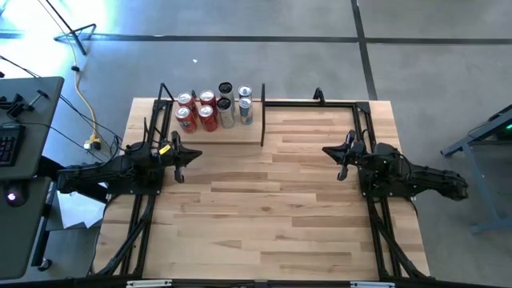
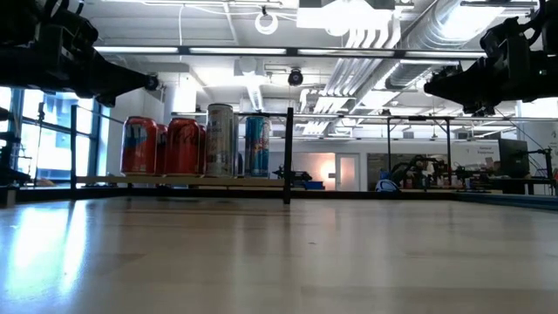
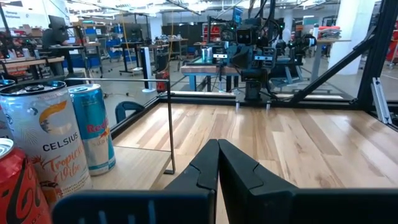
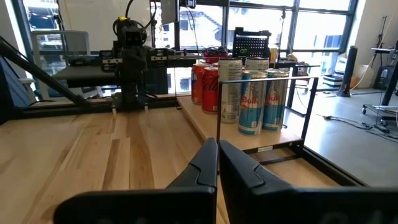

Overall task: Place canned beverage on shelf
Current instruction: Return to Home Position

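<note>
The shelf (image 1: 216, 136) is a pale wood platform at the table's far left, with a thin upright end panel (image 1: 262, 120). Several cans (image 1: 214, 106) stand upright on it: red ones on the left, silver and blue ones on the right. They also show in the low view (image 2: 209, 139). My left gripper (image 1: 190, 157) is shut and empty, just in front of the shelf's near edge; a Celsius can (image 3: 46, 140) stands close beside it. My right gripper (image 1: 332, 152) is shut and empty at the table's right, pointing toward the shelf (image 4: 273, 146).
A black metal frame (image 1: 320, 102) runs along the table's far edge and both sides. The plank tabletop (image 1: 264, 200) lies bare between the two arms. A desk with a keyboard (image 1: 8, 144) stands beyond the table's left edge.
</note>
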